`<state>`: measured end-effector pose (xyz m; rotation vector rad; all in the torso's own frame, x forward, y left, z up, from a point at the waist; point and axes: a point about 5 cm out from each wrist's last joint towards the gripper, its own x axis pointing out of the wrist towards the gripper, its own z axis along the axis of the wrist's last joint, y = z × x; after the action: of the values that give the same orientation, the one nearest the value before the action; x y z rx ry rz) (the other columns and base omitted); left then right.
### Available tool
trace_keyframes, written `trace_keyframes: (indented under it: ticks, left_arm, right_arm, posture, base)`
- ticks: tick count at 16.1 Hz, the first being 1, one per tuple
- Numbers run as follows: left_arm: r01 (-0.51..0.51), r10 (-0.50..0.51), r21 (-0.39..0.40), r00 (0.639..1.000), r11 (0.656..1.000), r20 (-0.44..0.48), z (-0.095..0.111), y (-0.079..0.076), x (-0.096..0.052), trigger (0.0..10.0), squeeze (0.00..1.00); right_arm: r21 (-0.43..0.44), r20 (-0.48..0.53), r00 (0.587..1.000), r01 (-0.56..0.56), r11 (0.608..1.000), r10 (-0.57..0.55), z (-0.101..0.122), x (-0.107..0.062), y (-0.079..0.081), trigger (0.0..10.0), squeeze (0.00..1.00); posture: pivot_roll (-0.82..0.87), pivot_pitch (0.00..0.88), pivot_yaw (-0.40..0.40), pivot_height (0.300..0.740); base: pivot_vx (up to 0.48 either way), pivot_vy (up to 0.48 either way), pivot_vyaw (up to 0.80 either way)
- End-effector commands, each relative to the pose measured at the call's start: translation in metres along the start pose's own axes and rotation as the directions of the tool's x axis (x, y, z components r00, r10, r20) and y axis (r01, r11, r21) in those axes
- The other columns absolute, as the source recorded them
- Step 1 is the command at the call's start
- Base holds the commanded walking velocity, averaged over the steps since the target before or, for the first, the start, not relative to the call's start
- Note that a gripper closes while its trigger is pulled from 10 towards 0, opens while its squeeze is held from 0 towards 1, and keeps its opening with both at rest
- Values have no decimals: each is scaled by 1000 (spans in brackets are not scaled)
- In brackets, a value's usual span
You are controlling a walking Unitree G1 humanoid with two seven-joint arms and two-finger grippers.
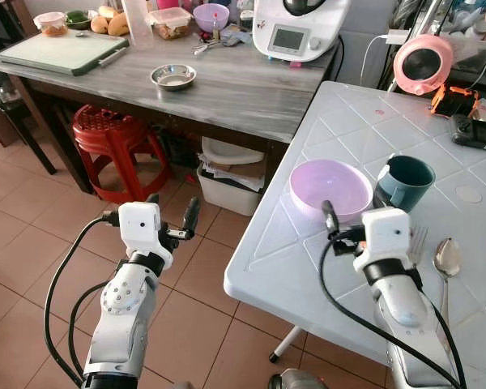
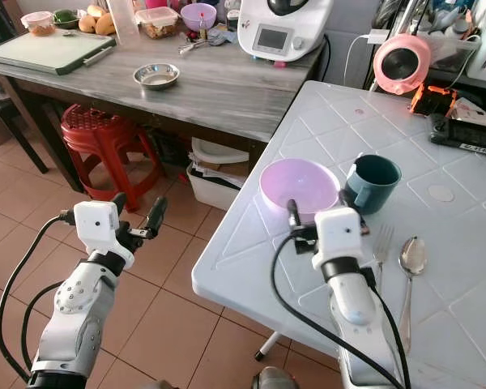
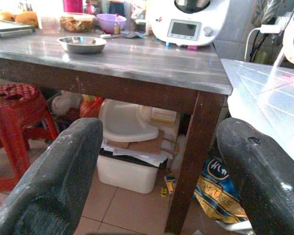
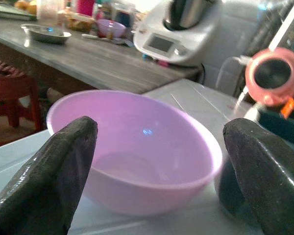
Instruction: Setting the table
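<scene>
A purple plastic bowl (image 1: 330, 188) stands on the white plastic table (image 1: 275, 251), near its left edge. A teal mug (image 1: 405, 182) touches the bowl's right side. To the right of my right wrist lie a fork (image 1: 419, 241) and a spoon (image 1: 447, 259). My right gripper (image 1: 355, 209) hovers just in front of the bowl, open, with the bowl (image 4: 137, 156) beyond its two fingertips and not touching them. My left gripper (image 1: 172, 207) is open and empty, held over the tiled floor left of the white table.
A grey wooden table (image 1: 243, 89) behind carries a steel bowl (image 1: 173, 76), a tray (image 1: 61, 50), food boxes and a white kitchen machine (image 1: 296, 28). Under it are a red stool (image 1: 113, 138) and a white bin (image 1: 227, 182). A pink appliance (image 1: 423, 63) sits at the white table's far end.
</scene>
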<state>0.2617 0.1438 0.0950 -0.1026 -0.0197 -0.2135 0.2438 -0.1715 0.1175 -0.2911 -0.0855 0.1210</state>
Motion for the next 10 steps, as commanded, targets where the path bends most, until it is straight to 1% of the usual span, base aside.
trace_keyframes:
  ticks: [1, 2, 3, 4, 5, 7, 8, 9, 10]
  left_arm:
    - [-10, 10, 0, 1000, 1000, 3, 2, 1, 1, 10000, 0]
    - [-13, 13, -3, 1000, 1000, 0, 2, 1, 1, 10000, 0]
    - [-11, 11, -4, 1000, 1000, -3, 2, 1, 1, 10000, 0]
    - [-11, 11, -5, 1000, 1000, -4, 1, 0, 1, 10000, 0]
    - [-11, 11, -7, 1000, 1000, -8, 1, 0, 1, 10000, 0]
    - [-12, 12, -12, 1000, 1000, -12, 0, 0, 1, 10000, 0]
    - [-17, 16, -16, 1000, 1000, -18, 0, 0, 1, 10000, 0]
    - [-22, 22, -20, 1000, 1000, -22, -1, 0, 1, 10000, 0]
    - [-27, 26, -26, 999, 999, -27, -2, 0, 1, 10000, 0]
  right_arm:
    - [-51, 21, 999, -44, 998, 45, 8, 3, 3, 10000, 1000]
    - [-105, 2, 996, -90, 990, 91, 7, 6, 4, 10000, 1000]
    - [-156, -6, 992, -128, 979, 128, 6, 8, 4, 10000, 471]
    - [-173, -18, 989, -145, 974, 145, 6, 9, 4, 10000, 149]
    - [-182, -25, 985, -171, 968, 170, 6, 12, 4, 10000, 0]
    - [-193, -21, 976, -216, 957, 216, 9, 17, 5, 10000, 0]
    - [-236, -37, 961, -276, 932, 275, 8, 19, 9, 10000, 0]
    - [-245, -58, 954, -300, 922, 295, 6, 19, 11, 10000, 0]
    - [-231, -80, 946, -325, 917, 315, 3, 19, 13, 10000, 0]
  posture:
    - [-67, 0, 29, 740]
    - [-66, 0, 29, 740]
    - [-67, 0, 30, 740]
    - [-67, 0, 30, 740]
    - [-67, 0, 28, 740]
    - [-67, 0, 28, 740]
    - [-68, 0, 26, 740]
    - [-67, 0, 25, 740]
    - [-65, 0, 23, 740]
  base:
    - [0, 0, 0]
    - [0, 0, 0]
    - [0, 0, 0]
    - [0, 0, 0]
    - [0, 0, 0]
    - [0, 0, 0]
    - [0, 0, 0]
    - [0, 0, 0]
    - [0, 0, 0]
